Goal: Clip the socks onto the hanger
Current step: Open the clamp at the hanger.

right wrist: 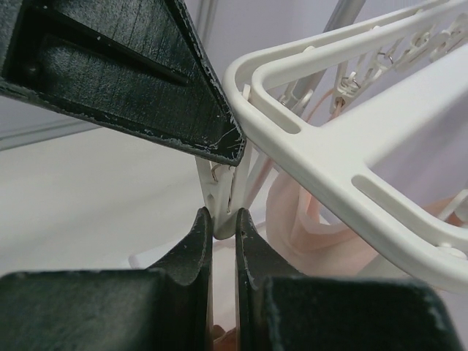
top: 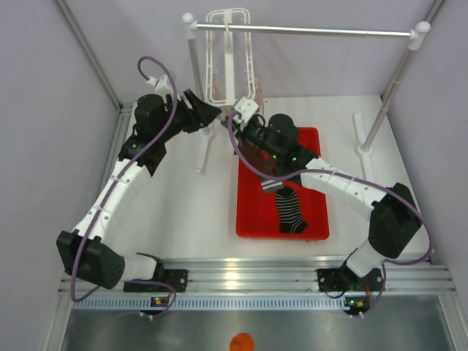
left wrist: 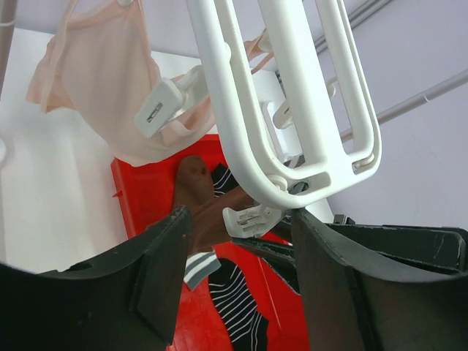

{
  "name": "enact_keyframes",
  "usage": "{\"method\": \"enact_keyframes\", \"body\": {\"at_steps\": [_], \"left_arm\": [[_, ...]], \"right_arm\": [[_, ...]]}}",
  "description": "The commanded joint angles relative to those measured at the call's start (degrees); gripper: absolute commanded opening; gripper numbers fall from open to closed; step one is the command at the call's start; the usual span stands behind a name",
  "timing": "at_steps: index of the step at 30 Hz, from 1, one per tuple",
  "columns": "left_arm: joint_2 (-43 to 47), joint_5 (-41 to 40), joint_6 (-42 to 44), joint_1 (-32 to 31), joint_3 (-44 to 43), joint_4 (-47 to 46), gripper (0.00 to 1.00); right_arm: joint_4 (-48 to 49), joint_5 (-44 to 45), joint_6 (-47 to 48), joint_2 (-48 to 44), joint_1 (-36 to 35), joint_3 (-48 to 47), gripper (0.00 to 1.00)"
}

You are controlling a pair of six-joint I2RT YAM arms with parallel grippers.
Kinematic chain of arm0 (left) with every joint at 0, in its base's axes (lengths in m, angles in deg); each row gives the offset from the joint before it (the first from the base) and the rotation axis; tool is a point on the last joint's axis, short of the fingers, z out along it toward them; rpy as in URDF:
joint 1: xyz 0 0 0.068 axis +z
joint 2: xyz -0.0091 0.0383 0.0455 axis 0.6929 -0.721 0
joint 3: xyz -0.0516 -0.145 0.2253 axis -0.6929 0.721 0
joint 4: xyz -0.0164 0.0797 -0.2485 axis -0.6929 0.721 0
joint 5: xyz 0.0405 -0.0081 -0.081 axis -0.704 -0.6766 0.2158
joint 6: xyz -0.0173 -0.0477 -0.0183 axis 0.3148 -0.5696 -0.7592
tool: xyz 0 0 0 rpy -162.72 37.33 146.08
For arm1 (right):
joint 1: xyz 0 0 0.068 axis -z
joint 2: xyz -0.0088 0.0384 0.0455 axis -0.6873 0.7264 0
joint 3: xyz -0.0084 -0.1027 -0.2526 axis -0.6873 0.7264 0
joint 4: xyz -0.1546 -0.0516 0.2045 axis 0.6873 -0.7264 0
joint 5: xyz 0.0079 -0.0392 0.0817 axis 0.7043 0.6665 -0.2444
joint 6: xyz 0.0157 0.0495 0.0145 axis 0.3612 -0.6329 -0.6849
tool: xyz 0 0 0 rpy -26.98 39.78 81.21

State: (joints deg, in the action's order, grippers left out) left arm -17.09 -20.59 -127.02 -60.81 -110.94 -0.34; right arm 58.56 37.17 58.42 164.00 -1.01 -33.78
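Note:
The white lattice hanger (top: 228, 62) hangs from the crossbar; its frame fills the left wrist view (left wrist: 292, 110) and crosses the right wrist view (right wrist: 351, 139). My left gripper (top: 214, 115) is open, its jaws astride one dangling peg (left wrist: 252, 218) at the frame's near corner. From the right, my right gripper (top: 235, 123) is shut on that same peg, above a dark brown sock (left wrist: 196, 194) with a striped cuff. Its fingertips (right wrist: 224, 216) sit at that peg's lower end (right wrist: 223, 183). A black striped sock (top: 290, 208) lies in the red tray (top: 252, 212).
A pale pink fabric item (left wrist: 102, 80) is clipped to the hanger behind the peg. The stand's metal crossbar (top: 307, 30) spans white posts at left (top: 191, 58) and right (top: 387, 95). More sock fabric (top: 269, 183) lies in the tray under my right arm.

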Motion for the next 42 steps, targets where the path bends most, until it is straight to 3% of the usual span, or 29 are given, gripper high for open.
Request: {"method": "enact_keyframes", "body": {"at_steps": [1,12,18,25,26,28,29,32,38,42], "left_arm": [[-0.5,-2.6,-2.3,-0.1,-3.3,-1.6,0.61],[-1.5,-2.2,-4.7,-0.3,-3.8,-1.8,0.55],[-2.5,-2.1,-5.4,-0.3,-4.1,-1.8,0.45],[-3.2,-0.9,-5.6,-0.3,-4.2,-2.6,0.28],[-3.3,-0.7,-5.7,-0.3,-4.1,-2.7,0.17],[-3.4,-0.1,-5.7,-0.3,-4.1,-2.8,0.07],[-3.4,0.0,-5.5,-0.3,-4.1,-2.9,0.0],[-3.3,1.1,-3.9,-0.2,-3.7,-3.4,0.0],[-2.7,7.2,1.1,0.2,-2.6,-5.8,0.0],[-2.7,9.6,3.4,0.4,-2.4,-6.7,0.0]], "right_arm": [[2.0,1.4,2.1,-1.9,-1.9,0.1,0.0],[1.8,2.6,5.7,-1.3,-3.4,0.1,0.0],[1.1,2.8,6.3,-1.1,-3.7,-0.5,0.0],[1.1,2.0,6.4,-1.1,-3.8,-0.5,0.0],[1.0,2.0,6.4,-1.0,-3.9,-0.6,0.0],[0.4,1.9,6.4,-0.8,-3.9,-1.1,0.0],[-0.1,1.8,6.3,-0.8,-3.8,-1.3,0.04],[-1.3,1.4,6.1,-0.8,-3.8,-2.0,0.26],[-4.3,-1.8,2.4,-1.0,-1.1,-3.4,0.43],[-5.5,-7.5,-2.8,0.0,2.9,-6.2,0.46]]}}
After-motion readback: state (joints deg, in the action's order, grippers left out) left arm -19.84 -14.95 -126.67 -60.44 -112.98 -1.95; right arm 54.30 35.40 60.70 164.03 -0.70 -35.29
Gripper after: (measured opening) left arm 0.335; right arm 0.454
